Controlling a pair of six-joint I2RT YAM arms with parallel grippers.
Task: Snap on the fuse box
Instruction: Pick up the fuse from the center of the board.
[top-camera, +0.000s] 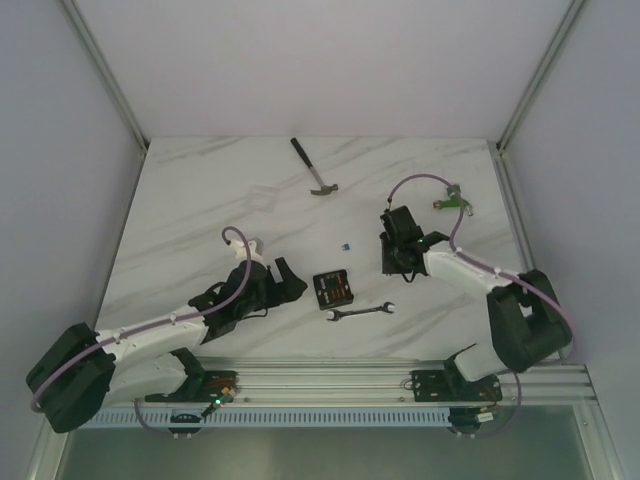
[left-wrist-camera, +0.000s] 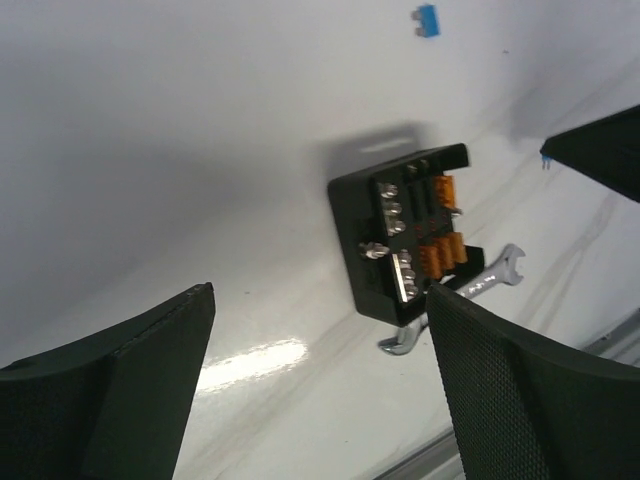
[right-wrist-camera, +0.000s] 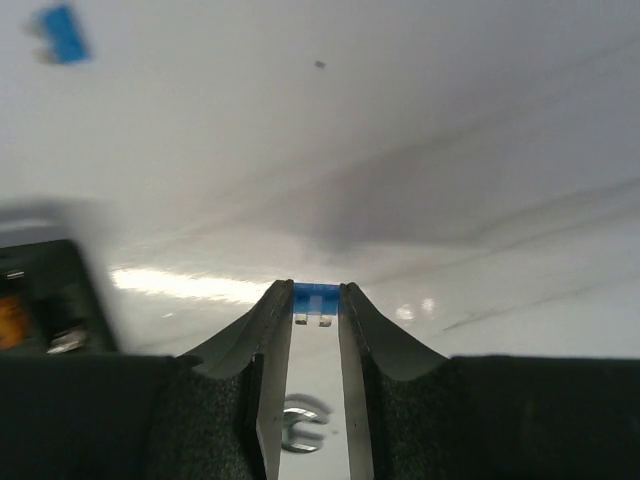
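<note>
- The left tool (top-camera: 288, 277) is spread wide and holds nothing, just left of the fuse box (top-camera: 333, 289).
- The fuse box is a small, square, black plastic box on the white, shiny surface (top-camera: 200, 200), with little orange fuses (left-wrist-camera: 445, 250) showing. I think nothing is snapped on yet.
- Right of the fuse box, the right tool (right-wrist-camera: 316, 310) pinches a tiny blue fuse (right-wrist-camera: 316, 293).

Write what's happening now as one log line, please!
left gripper: open, facing fuse box | right gripper: shut on blue fuse | fuse box: beside wrench
</note>
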